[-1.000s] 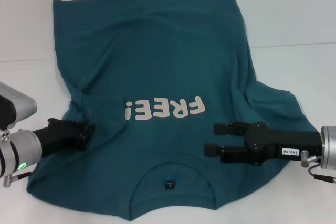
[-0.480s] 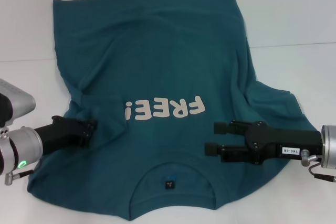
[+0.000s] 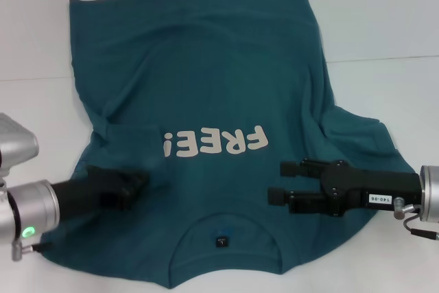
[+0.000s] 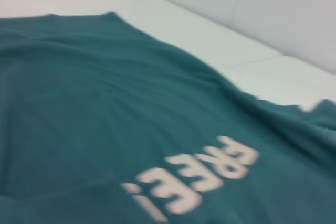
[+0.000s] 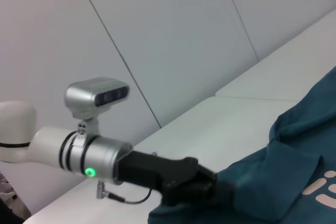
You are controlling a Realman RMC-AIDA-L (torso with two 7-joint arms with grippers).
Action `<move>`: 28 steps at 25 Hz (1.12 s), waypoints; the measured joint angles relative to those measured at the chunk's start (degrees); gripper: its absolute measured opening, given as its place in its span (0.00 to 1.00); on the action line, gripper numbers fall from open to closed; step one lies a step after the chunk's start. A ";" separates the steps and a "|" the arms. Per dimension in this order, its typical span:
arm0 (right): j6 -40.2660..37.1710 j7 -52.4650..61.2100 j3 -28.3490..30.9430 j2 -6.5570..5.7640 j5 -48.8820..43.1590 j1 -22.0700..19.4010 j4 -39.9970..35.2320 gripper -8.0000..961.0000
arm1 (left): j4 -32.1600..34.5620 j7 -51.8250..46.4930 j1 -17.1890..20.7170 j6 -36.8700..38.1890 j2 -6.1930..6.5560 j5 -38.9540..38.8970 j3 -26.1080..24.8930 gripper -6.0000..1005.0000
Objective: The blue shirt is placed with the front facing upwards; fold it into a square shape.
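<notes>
The blue shirt [image 3: 206, 80] lies front up on the white table, its collar and dark tag [image 3: 221, 241] nearest me. Its white "FREE!" lettering [image 3: 216, 143] reads upside down. The left sleeve is folded in over the chest. My left gripper [image 3: 135, 184] is low over the shirt's left shoulder, beside the collar. It also shows in the right wrist view [image 5: 212, 190], down at the cloth. My right gripper [image 3: 276, 182] is open and empty just above the right shoulder, pointing toward the collar. The left wrist view shows the shirt [image 4: 105, 103] and its lettering.
The white table [image 3: 384, 25] runs around the shirt, with a seam across it at mid-height. The shirt's right sleeve [image 3: 363, 135] is spread out beside my right arm. White wall panels stand beyond the table in the wrist views.
My left gripper has moved right and toward me, from the folded sleeve to the shoulder beside the collar. The right arm has hardly moved.
</notes>
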 joint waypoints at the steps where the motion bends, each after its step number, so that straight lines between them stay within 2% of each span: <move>1: 0.03 0.00 -0.02 0.00 0.00 -0.01 -0.01 0.95 | -0.11 -0.01 0.11 1.62 0.00 0.05 -0.02 0.09; 4: 0.10 -0.03 -0.05 0.00 0.00 -0.01 -0.16 0.95 | -0.26 -0.34 0.40 6.43 0.02 0.00 -0.27 0.11; 10: 0.41 -0.66 0.03 -0.01 0.00 0.08 -0.38 0.95 | 0.28 -2.85 0.50 13.13 0.19 -0.52 -1.57 0.23; 15: 1.54 -0.15 0.61 -0.35 0.00 -0.35 -0.56 0.95 | 1.10 -2.78 0.67 18.28 0.40 -2.66 -5.59 0.33; 17: 2.64 0.97 1.21 -0.65 -0.01 -0.67 -0.57 0.95 | 1.21 -2.55 0.89 19.89 0.47 -4.09 -7.23 0.41; 23: 5.13 4.79 1.71 -2.77 -0.26 -1.85 -0.78 0.95 | 2.12 -1.52 1.35 24.38 0.70 -5.82 -9.92 0.66; 26: 6.19 6.59 1.80 -3.70 -0.14 -2.63 -1.59 0.95 | 2.09 1.51 1.42 24.78 0.69 -5.54 -9.76 0.80; 28: 7.43 8.87 1.84 -4.31 -0.25 -3.09 -2.78 0.95 | 1.74 4.89 1.55 25.04 0.61 -4.76 -8.96 0.86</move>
